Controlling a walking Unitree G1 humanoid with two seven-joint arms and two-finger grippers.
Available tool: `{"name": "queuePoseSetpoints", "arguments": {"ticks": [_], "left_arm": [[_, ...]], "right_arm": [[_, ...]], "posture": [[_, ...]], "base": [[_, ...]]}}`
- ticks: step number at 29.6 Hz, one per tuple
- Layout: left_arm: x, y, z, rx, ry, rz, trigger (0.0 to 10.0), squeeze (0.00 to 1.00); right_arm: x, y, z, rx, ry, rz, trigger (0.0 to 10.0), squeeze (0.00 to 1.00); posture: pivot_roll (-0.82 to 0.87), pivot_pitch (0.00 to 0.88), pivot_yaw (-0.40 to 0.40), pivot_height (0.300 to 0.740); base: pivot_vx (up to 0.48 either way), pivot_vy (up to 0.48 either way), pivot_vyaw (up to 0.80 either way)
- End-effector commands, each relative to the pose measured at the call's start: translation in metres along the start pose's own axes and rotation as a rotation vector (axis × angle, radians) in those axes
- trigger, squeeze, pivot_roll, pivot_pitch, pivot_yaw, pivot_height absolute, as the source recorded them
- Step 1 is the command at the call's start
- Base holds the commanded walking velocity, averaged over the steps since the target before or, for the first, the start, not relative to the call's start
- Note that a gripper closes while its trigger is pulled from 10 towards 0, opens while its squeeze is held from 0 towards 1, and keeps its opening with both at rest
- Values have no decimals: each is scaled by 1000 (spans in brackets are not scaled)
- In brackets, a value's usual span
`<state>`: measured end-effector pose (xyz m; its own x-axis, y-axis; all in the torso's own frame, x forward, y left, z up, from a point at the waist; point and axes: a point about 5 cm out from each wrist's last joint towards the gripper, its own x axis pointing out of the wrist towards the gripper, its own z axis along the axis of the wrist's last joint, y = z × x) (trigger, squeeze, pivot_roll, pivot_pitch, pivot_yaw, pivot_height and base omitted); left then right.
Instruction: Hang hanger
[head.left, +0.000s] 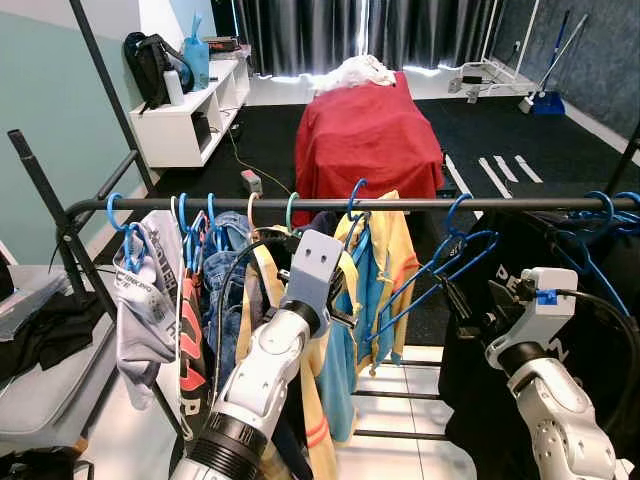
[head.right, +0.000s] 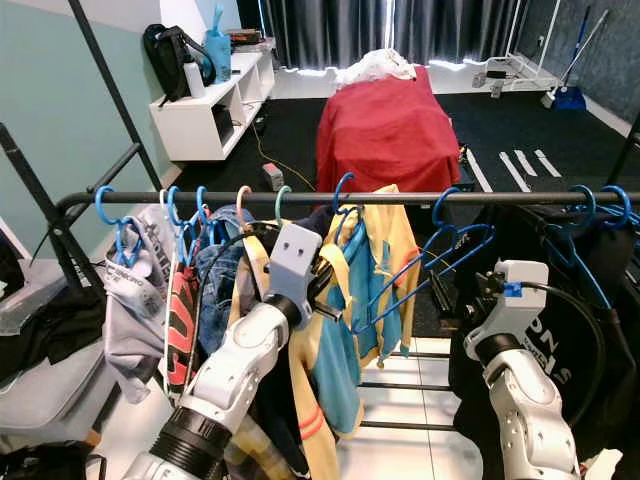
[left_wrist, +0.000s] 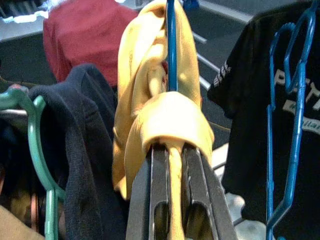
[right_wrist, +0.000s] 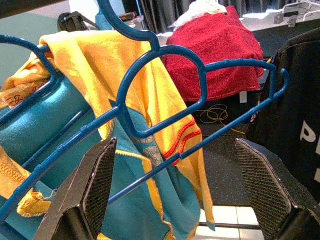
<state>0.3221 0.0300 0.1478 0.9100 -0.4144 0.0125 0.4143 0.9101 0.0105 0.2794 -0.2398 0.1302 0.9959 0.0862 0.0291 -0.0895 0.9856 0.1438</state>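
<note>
The left gripper (left_wrist: 172, 165) is raised among the clothes on the black rail (head.left: 400, 204), its two black fingers pinched on a fold of the yellow garment (left_wrist: 150, 90) that hangs from a blue hook. The right gripper (right_wrist: 185, 185) stands with its fingers spread wide apart just below an empty blue hanger (head.left: 440, 262), whose hook is already over the rail between the yellow-and-teal garment (head.left: 375, 290) and a black T-shirt (head.left: 570, 300). Beyond the rail stands a bed (head.left: 368, 140) under a red cover.
</note>
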Motion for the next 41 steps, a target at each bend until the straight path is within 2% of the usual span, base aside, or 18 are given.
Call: {"name": "queuePoseSetpoints", "arguments": {"ticks": [1, 4, 11, 18, 22, 24, 31, 33, 34, 36, 37, 39, 41], "left_arm": [[2, 5, -3, 20, 33, 23, 10000, 0], [1, 7, -12, 24, 85, 28, 10000, 0], [1, 13, -20, 17, 136, 71, 10000, 0], [3, 18, -19, -1, 138, 132, 10000, 0], [1, 28, -20, 3, 133, 204, 10000, 0], [0, 32, -22, -10, 133, 224, 10000, 1000], [-4, 31, -23, -41, 119, 201, 10000, 1000], [-12, 38, -17, -77, 36, 148, 10000, 1000], [-12, 38, -17, -77, 36, 148, 10000, 1000], [-30, 63, -6, -97, -99, 193, 10000, 1000], [-30, 63, -6, -97, -99, 193, 10000, 1000], [-52, 95, 3, -94, -204, 275, 10000, 1000], [-73, 115, 12, -94, -284, 287, 10000, 1000]], "right_arm": [[1, 2, -4, 10, 16, -1, 10000, 0], [1, 2, -4, 10, 16, -1, 10000, 0], [1, 2, -4, 10, 14, -3, 10000, 0], [1, 2, -4, 12, 14, -4, 10000, 0], [1, 2, -4, 13, 14, -4, 10000, 0], [2, 2, -4, 13, 13, -4, 10000, 0], [2, 2, -4, 13, 13, -4, 10000, 0], [2, 2, -4, 14, 12, -4, 10000, 0], [2, 2, -4, 14, 12, -4, 10000, 0], [2, 2, -4, 16, 10, -5, 10000, 0], [2, 2, -4, 16, 10, -5, 10000, 0], [2, 1, -3, 17, 9, -5, 10000, 0], [3, 0, -3, 18, 10, -3, 10000, 0]], "posture": [[-133, 0, 44, 740], [-136, 0, 44, 740], [-140, 0, 50, 740], [-141, 0, 50, 740], [-140, 0, 51, 740], [-139, 0, 50, 740], [-137, 0, 48, 740], [-138, 0, 49, 740], [-138, 0, 49, 740], [-138, 0, 49, 740], [-138, 0, 49, 740], [-122, 0, 44, 740], [-117, 3, 40, 740]], "base": [[0, 0, 0], [0, 0, 0], [0, 0, 0], [0, 0, 0], [0, 0, 0], [0, 0, 0], [0, 0, 0], [0, 0, 0], [0, 0, 0], [0, 0, 0], [0, 0, 0], [0, 0, 0], [0, 0, 0]]}}
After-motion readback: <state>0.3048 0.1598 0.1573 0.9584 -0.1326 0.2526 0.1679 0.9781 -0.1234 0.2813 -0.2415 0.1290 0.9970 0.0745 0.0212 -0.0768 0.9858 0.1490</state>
